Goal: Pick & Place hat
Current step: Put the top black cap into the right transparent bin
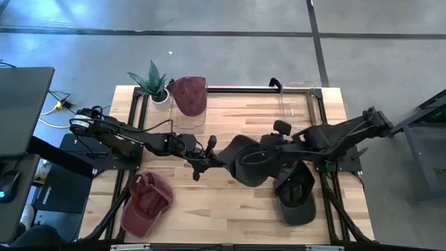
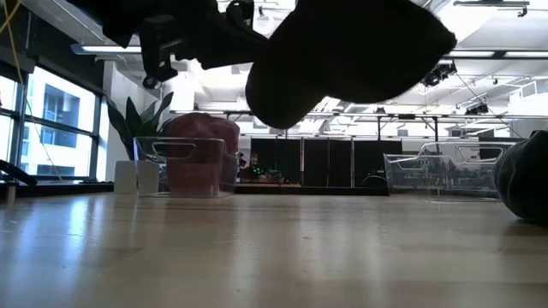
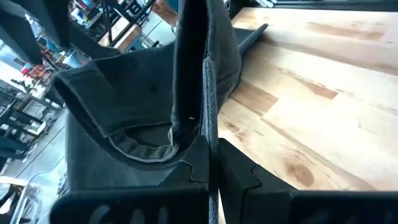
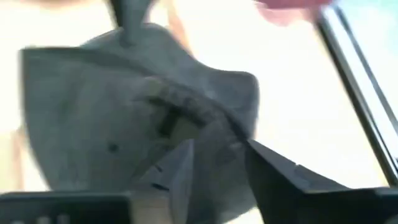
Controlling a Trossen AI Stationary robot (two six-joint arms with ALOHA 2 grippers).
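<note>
The dark grey hat [image 1: 245,162] hangs crumpled above the counter [image 1: 230,202] — only the left gripper's jaws clenched on its fabric — the right gripper's are opening.

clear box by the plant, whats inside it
A maroon cap sits in the clear box, beside the plant. The cap fills the box, so whatever lies under it is hidden.

A dark grey hat [image 1: 247,162] hangs above the table's middle, opening upward; brim toward the left.

dark hat [image 1: 247,162]: matt cloth | table [image 1: 230,209]: pale grained wood | bin [image 1: 296,104]: clear plastic
</note>
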